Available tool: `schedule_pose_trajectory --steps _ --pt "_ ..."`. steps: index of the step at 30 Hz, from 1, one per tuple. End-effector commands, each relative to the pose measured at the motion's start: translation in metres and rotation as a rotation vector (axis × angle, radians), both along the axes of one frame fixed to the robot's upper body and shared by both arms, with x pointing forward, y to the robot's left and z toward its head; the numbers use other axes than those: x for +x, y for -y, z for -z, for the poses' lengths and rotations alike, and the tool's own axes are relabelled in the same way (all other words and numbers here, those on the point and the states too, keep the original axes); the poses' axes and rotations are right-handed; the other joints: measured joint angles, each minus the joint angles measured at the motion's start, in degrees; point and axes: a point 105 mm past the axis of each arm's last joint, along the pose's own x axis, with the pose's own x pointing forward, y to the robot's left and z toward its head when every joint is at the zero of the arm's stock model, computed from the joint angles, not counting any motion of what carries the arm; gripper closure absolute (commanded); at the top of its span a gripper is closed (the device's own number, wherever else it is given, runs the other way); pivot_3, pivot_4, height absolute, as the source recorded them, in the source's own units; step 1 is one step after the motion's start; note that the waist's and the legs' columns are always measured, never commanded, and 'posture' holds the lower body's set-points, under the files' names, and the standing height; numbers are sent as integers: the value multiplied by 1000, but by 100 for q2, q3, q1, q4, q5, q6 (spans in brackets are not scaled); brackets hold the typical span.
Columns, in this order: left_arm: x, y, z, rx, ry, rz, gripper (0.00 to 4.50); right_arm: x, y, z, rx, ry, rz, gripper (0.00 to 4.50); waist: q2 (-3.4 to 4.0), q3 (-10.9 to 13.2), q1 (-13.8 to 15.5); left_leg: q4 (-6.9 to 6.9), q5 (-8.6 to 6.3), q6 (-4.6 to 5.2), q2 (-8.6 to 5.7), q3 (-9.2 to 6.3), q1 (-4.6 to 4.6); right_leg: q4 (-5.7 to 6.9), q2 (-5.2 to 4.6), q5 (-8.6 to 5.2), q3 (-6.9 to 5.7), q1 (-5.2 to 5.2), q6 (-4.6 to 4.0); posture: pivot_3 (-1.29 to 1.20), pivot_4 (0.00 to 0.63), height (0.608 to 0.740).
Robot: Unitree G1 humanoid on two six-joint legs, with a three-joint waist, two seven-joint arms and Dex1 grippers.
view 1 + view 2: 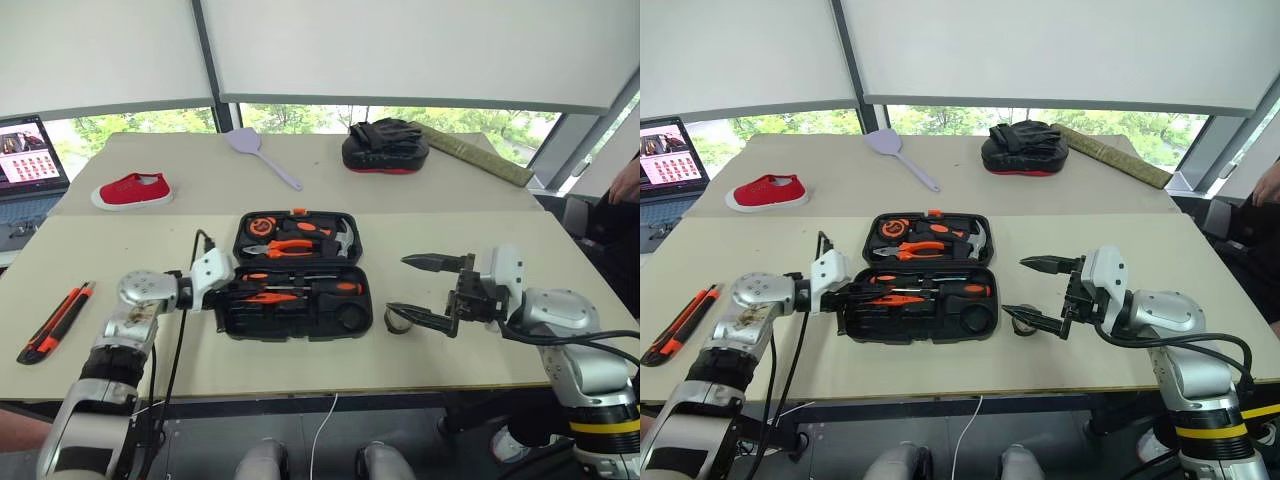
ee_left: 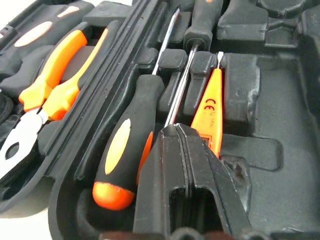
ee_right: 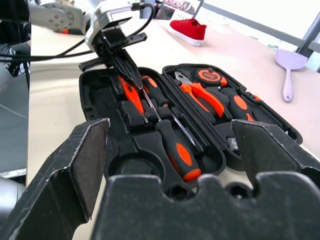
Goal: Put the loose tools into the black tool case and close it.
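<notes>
A beige surface (image 1: 300, 360) stands before a row of windows with pale blinds drawn part-way and green trees beyond.

Nearest, the left end effector (image 3: 131, 75) is closed, its tips down in the front half of the black tool case (image 1: 297, 275), touching or just above an orange slim screwdriver (image 2: 210, 107) lying in the moulded slots. Whether the fingers pinch that tool or merely rest against it cannot be told. A black-and-orange screwdriver (image 2: 125, 145) lies seated beside it.

The right end effector (image 1: 425, 290) hangs open wide, level, just right of the case. A small dark tape roll (image 1: 396, 320) lies on the surface beside its lower finger, still outside the case. An orange-and-black utility knife (image 1: 55, 322) lies well left of the case, also loose.

The case is open flat, the far half holding pliers (image 1: 290, 247) and a tape measure (image 1: 262, 225).

Farther off: a red shoe (image 1: 132, 190), a pale purple spatula (image 1: 258, 150), a black padded mitt (image 1: 385, 148).

Judgement: the step in hand is seating a screwdriver in its slot. Next, the left fingers should part and lift clear, the remaining loose pieces be gathered, then the lid folded over.
</notes>
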Motion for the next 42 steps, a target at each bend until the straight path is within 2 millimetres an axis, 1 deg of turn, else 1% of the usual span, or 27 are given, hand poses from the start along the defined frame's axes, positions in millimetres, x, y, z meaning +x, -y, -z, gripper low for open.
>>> schedule_pose_trajectory --steps 1,2,3,5,6,7,8,9,10,11,12,13,15,17,18,19,21,22,25,27,29,33,35,38,39,41,42 --pt "-22 -40 -39 -131 111 -86 3775 -1 2 -13 61 118 12 0 -10 5 -40 -1 0 0 2 -1 -5 -1 2 0 -3 -5 0 0 150 740" --pt "-31 -55 -41 -138 122 -135 3347 -2 2 -13 83 132 15 0 -12 6 -76 -1 -1 0 9 -1 -5 -3 6 1 -2 -5 -2 0 150 740" --pt "-38 -67 -42 -137 125 -184 3049 -3 2 -13 103 137 13 0 -13 7 -91 -4 -2 1 8 -7 -6 -2 5 1 -3 -5 -2 0 150 740" --pt "-54 -96 -46 -164 153 -330 2217 -7 0 -8 119 143 -8 0 -12 7 -99 -10 -3 1 10 -14 -4 -5 3 1 -2 -7 -3 0 150 740" --pt "-59 -103 -47 -176 160 -376 1897 -9 0 -6 119 146 -16 0 -12 7 -95 -13 -3 1 9 -20 -2 -6 -2 0 -2 -7 -3 0 150 740" --pt "-69 -119 -47 -187 175 -463 1512 -13 -1 -8 171 170 -35 0 -12 7 -78 -14 -3 1 8 -24 1 -7 -5 0 -2 -5 -2 0 150 740" --pt "-80 -132 -45 -195 179 -538 1124 -15 -1 -9 203 182 -46 0 -13 7 -70 -14 -3 1 7 -26 2 -9 -8 -1 -2 -3 -1 0 150 740" --pt "-88 -141 -44 -198 182 -587 771 -17 0 -9 224 190 -53 0 -13 7 -64 -14 -3 0 8 -27 2 -12 -9 -1 -4 -1 0 0 150 740" --pt "-99 -152 -40 -197 180 -657 393 -20 -2 -6 229 167 -70 0 -13 7 -59 -14 -3 0 12 -29 3 -13 -15 -1 -4 0 2 0 150 740" --pt "-117 -167 -29 -174 156 -749 44 -28 -6 -1 230 123 -134 0 -13 7 -59 -14 -3 -1 11 -29 5 -12 -20 -3 -5 0 4 0 150 740" --pt "-136 -181 -20 -165 131 -846 44 -34 -10 2 232 97 -171 0 -14 7 -67 -14 -6 -5 12 -30 5 -15 -28 -4 -7 -2 3 0 150 740" --pt "-150 -190 -15 -156 114 -913 44 -38 -12 4 234 81 -194 0 -14 6 -78 -14 -19 -25 12 -29 7 -17 -32 -11 -6 -1 -9 0 150 740" --pt "-187 -214 -12 -210 141 -1118 44 -47 -18 8 238 91 -226 0 -16 6 -83 -15 -26 -24 9 -28 8 -20 -40 -21 -5 -2 -27 0 150 740" --pt "-221 -232 -11 -253 167 -1289 44 -54 -23 11 249 99 -232 0 -27 1 -82 -15 -34 -36 13 -31 7 -22 -39 -29 -6 -6 -24 0 150 740" --pt "-232 -238 -9 -263 170 -1348 44 -56 -25 11 257 101 -225 0 -31 0 -74 -15 -40 -47 20 -34 10 -22 -36 -51 -9 -10 3 0 150 740" --pt "-241 -243 -7 -266 163 -1390 44 -57 -25 11 258 102 -214 0 -36 -3 -55 -15 -44 -55 23 -37 14 -22 -35 -53 -12 -14 4 0 150 740" --pt "-252 -248 -7 -274 164 -1442 44 -59 -25 11 267 108 -187 0 -40 -6 36 -16 -49 -64 32 -35 21 -24 -40 -56 -22 -14 3 0 150 740" --pt "-254 -250 -8 -288 170 -1462 44 -60 -25 11 269 110 -175 0 -39 -7 61 -15 -50 -65 33 -33 21 -26 -41 -56 -22 -14 3 0 150 740" --pt "-242 -251 -11 -310 145 -1462 44 -59 -26 10 274 110 -154 0 -36 -8 89 -16 -51 -67 57 -14 12 -36 -43 -56 -25 -15 3 0 150 740" --pt "-224 -250 -15 -334 114 -1438 44 -57 -28 9 272 110 -159 0 -45 -14 86 -16 -52 -67 71 -8 8 -39 -37 -56 -29 -17 2 0 150 740" --pt "-201 -250 -20 -316 79 -1409 44 -55 -31 6 270 112 -173 0 -62 -25 93 -16 -52 -68 83 -9 8 -38 -31 -56 -44 -17 1 0 150 740" --pt "-154 -248 -27 -251 -62 -1334 44 -50 -37 0 268 121 -190 0 -68 -29 63 -17 -52 -71 95 8 9 -36 -32 -45 -54 -24 -15 0 150 740" --pt "-132 -250 -31 -201 -104 -1323 44 -49 -41 -2 264 122 -207 0 -68 -31 62 -17 -50 -74 92 14 9 -29 -30 -41 -57 -33 -23 0 150 740" --pt "-110 -253 -30 -140 -175 -1313 44 -49 -46 -6 262 128 -229 0 -83 -42 30 -22 -55 -83 94 30 8 -31 -27 -38 -57 -43 -33 0 150 740" --pt "-101 -253 -30 -121 -190 -1304 44 -49 -47 -8 261 133 -235 0 -87 -43 28 -22 -61 -92 92 38 10 -28 -26 -24 -54 -39 -53 0 150 740" --pt "-89 -260 -31 -84 -194 -1331 44 -48 -48 -10 260 138 -240 0 -90 -44 -4 -22 -62 -93 90 63 -1 -23 -12 -13 -50 -39 -40 0 150 740" --pt "-82 -260 -28 -89 -222 -1330 44 -48 -49 -10 258 136 -245 0 -91 -44 -13 -22 -63 -93 94 78 2 -20 -10 -12 -49 -37 -39 0 150 740"
